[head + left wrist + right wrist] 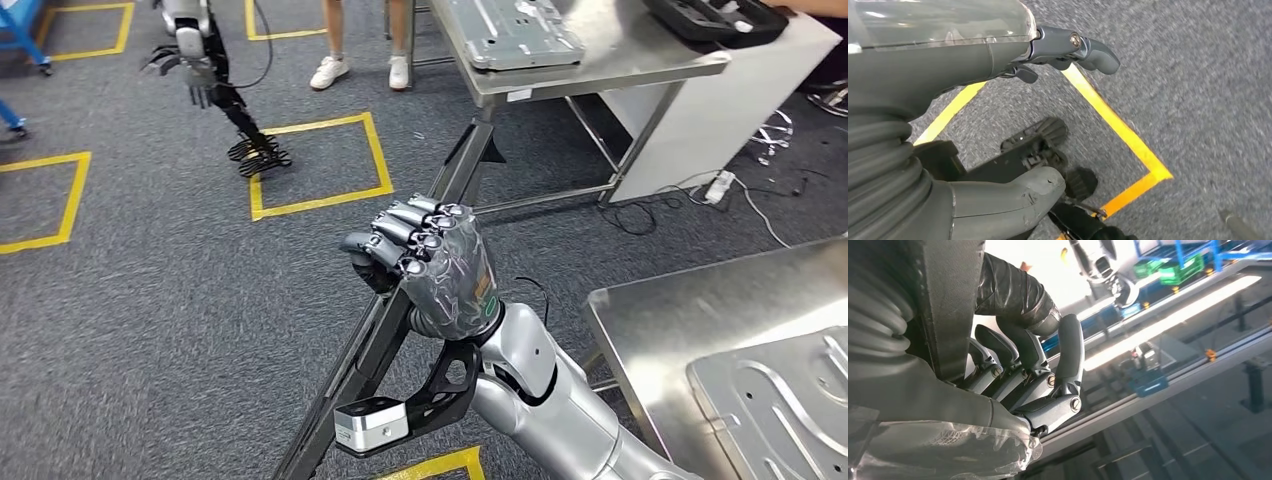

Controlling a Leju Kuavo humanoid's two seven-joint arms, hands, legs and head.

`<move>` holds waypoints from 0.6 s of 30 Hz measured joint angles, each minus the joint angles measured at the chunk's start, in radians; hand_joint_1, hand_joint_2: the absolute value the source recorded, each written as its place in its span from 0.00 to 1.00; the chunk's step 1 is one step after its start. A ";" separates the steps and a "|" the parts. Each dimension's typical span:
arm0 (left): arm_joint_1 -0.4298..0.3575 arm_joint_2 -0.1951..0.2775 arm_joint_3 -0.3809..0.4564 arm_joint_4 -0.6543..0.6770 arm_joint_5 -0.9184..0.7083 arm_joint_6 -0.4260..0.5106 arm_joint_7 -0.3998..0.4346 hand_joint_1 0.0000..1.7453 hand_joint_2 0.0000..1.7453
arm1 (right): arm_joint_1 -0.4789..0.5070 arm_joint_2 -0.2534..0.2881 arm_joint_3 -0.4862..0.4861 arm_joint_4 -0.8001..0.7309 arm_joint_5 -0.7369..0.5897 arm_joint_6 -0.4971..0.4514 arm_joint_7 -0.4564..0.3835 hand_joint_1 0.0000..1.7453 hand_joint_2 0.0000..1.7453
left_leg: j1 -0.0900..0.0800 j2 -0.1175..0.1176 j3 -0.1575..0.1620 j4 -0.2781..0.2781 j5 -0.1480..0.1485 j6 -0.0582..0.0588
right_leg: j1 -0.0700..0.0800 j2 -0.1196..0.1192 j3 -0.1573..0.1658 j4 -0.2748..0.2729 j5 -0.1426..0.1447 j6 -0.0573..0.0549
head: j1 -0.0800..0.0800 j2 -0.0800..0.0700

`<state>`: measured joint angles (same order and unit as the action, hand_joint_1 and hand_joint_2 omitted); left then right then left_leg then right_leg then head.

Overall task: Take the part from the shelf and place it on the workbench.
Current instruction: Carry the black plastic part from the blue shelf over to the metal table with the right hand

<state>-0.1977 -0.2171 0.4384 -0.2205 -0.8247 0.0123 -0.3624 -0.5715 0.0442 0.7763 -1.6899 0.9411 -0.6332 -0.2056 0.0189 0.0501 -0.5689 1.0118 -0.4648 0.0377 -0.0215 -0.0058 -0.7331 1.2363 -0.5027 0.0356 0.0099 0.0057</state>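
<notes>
The right hand (425, 265) is raised in the middle of the head view, its fingers wrapped tightly around a long dark metal part (385, 335) that slants from low down up toward a steel table's leg. The right wrist view shows the same fingers (1038, 375) curled around the dark bar. The left hand (185, 65) hangs out of the head view over grey carpet (150, 300) marked with yellow tape squares (320, 165), fingers spread and holding nothing. A steel tabletop (680, 300) sits at the lower right, with an embossed metal plate (780, 400) near its right edge. A person's legs in white shoes (360, 70) stand beyond the tape.
</notes>
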 joint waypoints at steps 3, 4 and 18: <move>-0.002 -0.001 -0.003 0.000 0.000 -0.002 0.000 0.00 1.00 | -0.002 0.000 0.000 0.000 0.000 0.002 -0.002 1.00 1.00 | -0.005 0.027 0.005 0.009 -0.013 -0.014 | 0.008 -0.054 0.094 -0.176 0.063 -0.007 | 0.000 0.000; -0.002 -0.001 -0.004 0.000 0.000 -0.002 0.000 0.00 1.00 | -0.002 0.000 0.000 0.000 0.000 0.003 -0.002 1.00 1.00 | -0.008 0.034 0.006 0.011 -0.016 -0.019 | 0.012 -0.062 0.103 -0.196 0.064 -0.012 | 0.000 0.000; 0.001 0.000 -0.010 0.000 0.000 -0.004 0.002 0.00 1.00 | -0.005 0.001 0.000 0.000 0.008 0.010 -0.003 1.00 1.00 | 0.007 -0.097 -0.034 0.074 -0.018 -0.040 | 0.009 0.098 0.099 -0.189 0.065 -0.040 | -0.001 0.000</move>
<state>-0.1965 -0.2172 0.4284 -0.2205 -0.8252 0.0082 -0.3599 -0.5762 0.0450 0.7763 -1.6898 0.9495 -0.6234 -0.2083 0.0256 -0.0470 -0.6027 1.0861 -0.4832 -0.0028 -0.0125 0.0923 -0.6342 1.0477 -0.4382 -0.0044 0.0089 0.0057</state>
